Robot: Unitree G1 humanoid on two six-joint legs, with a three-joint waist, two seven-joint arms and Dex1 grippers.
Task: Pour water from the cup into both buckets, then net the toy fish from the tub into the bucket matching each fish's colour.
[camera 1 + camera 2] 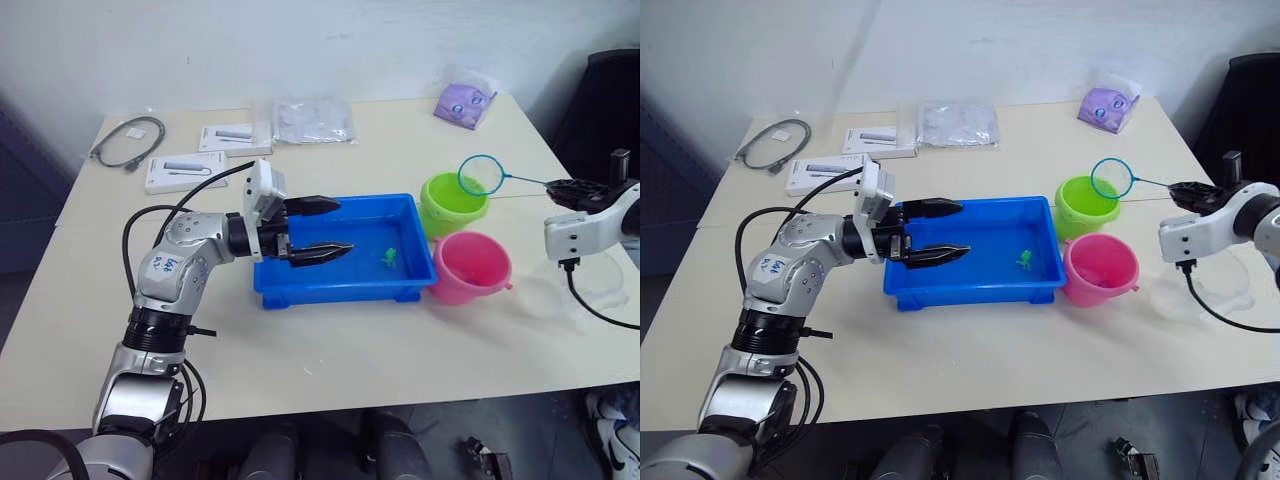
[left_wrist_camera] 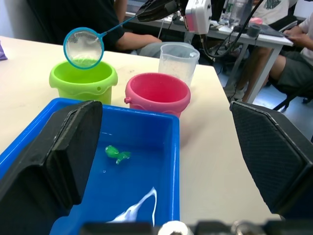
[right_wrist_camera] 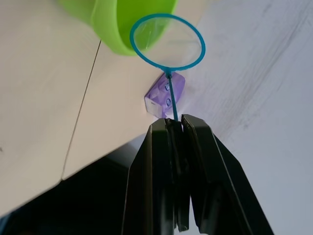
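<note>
While the right tool (image 3: 177, 128) pinches the net (image 1: 483, 175) by its thin handle, the hoop hangs over the green bucket (image 1: 452, 204). At the left, the left tool (image 1: 327, 228) gapes wide over the tub (image 1: 345, 282), holding nothing. 1 green fish (image 1: 388, 258) lies in the tub. 2 buckets, green far and pink (image 1: 468, 268) near, stand touching right of it, the cup (image 2: 178, 60) beyond on the open counter (image 1: 330, 350).

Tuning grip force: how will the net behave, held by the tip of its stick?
Probably very light: the net is just a thin hoop and mesh. The right gripper pinches only the stick's far end, so the hoop may wobble or twist. The mesh looks limp.
</note>
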